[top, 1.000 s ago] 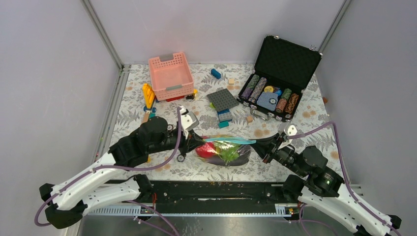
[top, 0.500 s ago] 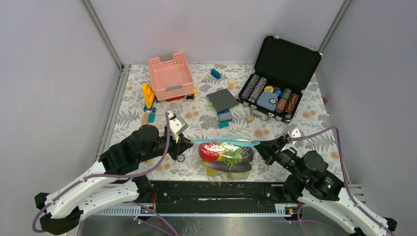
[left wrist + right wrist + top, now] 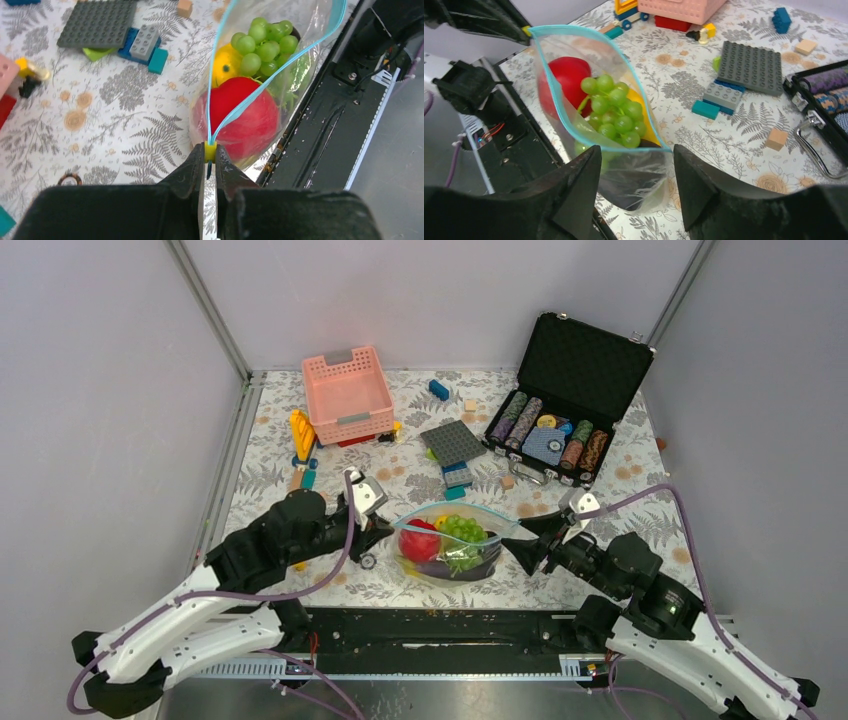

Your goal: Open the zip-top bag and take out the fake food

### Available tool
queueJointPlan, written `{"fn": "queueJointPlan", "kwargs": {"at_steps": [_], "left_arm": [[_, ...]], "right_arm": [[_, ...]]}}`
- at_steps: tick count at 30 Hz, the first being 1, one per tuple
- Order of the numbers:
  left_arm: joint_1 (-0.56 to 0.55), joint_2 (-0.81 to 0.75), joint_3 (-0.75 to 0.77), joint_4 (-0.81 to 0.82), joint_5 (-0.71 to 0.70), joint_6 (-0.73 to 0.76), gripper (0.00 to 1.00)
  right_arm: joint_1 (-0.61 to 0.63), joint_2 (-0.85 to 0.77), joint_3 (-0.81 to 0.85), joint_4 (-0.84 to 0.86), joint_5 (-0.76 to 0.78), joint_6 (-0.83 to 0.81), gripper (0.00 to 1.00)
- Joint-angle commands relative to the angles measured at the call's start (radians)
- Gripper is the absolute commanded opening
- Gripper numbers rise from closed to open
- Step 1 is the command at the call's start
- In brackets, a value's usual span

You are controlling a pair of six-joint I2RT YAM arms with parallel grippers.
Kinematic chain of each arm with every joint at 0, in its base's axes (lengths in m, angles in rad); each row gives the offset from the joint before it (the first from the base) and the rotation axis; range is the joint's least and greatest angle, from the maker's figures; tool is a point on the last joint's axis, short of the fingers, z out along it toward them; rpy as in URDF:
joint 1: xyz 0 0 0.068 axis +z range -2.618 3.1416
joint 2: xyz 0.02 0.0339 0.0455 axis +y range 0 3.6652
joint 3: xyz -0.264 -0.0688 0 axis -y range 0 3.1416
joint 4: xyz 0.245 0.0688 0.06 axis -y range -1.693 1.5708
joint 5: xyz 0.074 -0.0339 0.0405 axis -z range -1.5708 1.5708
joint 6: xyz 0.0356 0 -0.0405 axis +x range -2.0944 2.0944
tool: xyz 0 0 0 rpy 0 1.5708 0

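The left arm (image 3: 190,605) and right arm (image 3: 700,645) reach well above the desk's (image 3: 600,480) near edge, facing each other. The left tool (image 3: 210,156) pinches the zip-top bag's (image 3: 452,540) corner; the right tool's (image 3: 636,150) jaws stand wide apart.

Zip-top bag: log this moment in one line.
zip-top bag: mouth open | left end effector: shut on bag corner | right end effector: open | fake food: inside
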Motion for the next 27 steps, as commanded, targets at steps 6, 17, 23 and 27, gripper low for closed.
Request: {"fn": "queueJointPlan", "kwargs": {"at_steps": [6, 17, 23, 27], "left_arm": [[0.002, 0.126, 0.113, 0.215, 0.206, 0.222, 0.0], [0.001, 0.184, 0.158, 0.237, 0.262, 0.284, 0.0], [0.002, 0.178, 0.153, 0.238, 0.268, 0.302, 0.0], [0.001, 0.171, 0.145, 0.237, 0.277, 0.312, 0.0]], "right_arm": [[-0.006, 0.151, 0.255, -0.08, -0.224, -0.052, 0.7], [-0.006, 0.353, 0.528, -0.377, -0.138, -0.129, 0.73], [-0.006, 0.527, 0.625, -0.483, -0.097, -0.239, 0.76], [-0.006, 0.58, 0.625, -0.441, -0.09, -0.335, 0.79]]}}
